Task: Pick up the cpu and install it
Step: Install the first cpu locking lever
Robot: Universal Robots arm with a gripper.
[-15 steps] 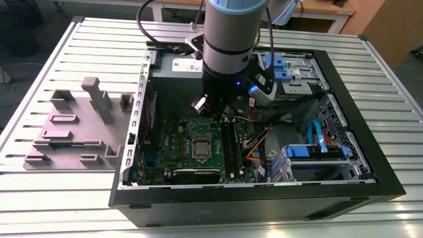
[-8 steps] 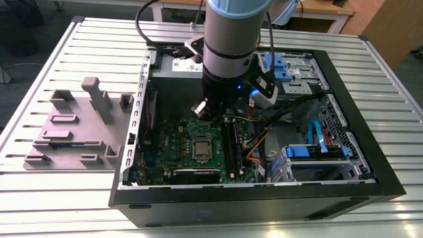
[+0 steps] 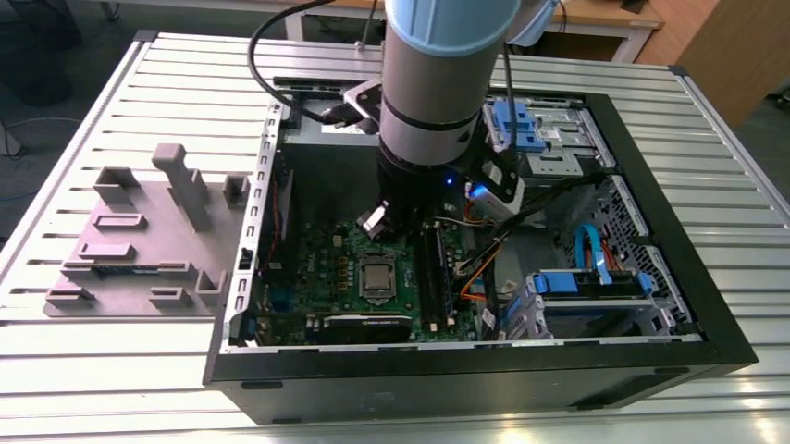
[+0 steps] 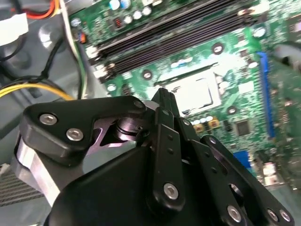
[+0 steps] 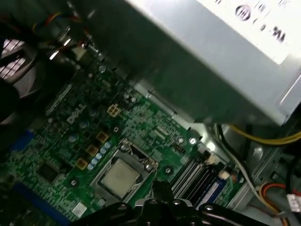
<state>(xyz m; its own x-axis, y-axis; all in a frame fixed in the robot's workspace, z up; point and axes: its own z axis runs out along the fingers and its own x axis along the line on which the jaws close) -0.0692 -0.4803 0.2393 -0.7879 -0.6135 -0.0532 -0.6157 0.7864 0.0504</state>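
Firstly, going by the exterior view from its left: a grey fixture block [image 3: 136, 236] with upright pegs and slots lies on the slatted metal table [image 3: 74, 351], just beside the open computer case [image 3: 691, 305]. Inside the case, toward the exterior view's left, lies the green motherboard [image 3: 333, 277]. The cpu [image 3: 376, 275] sits flat in its metal-framed socket [image 3: 374, 294] near the board's middle, silver top up; it shows the same way in the first wrist view [image 5: 118, 178] and in the second wrist view [image 4: 200, 94]. Black memory slots [image 3: 435, 268] run just beside the socket. My arm [image 3: 438, 83] comes down into the case, and my gripper [image 3: 380, 222] hangs above the board, apart from the cpu. In the second wrist view my fingers [image 4: 164, 141] lie close together with nothing between them. Toward the exterior view's right sit blue drive brackets [image 3: 593, 282] and a blue cable [image 3: 590, 245]. A large grey box [image 5: 211, 56] with a white label shows in the first wrist view.
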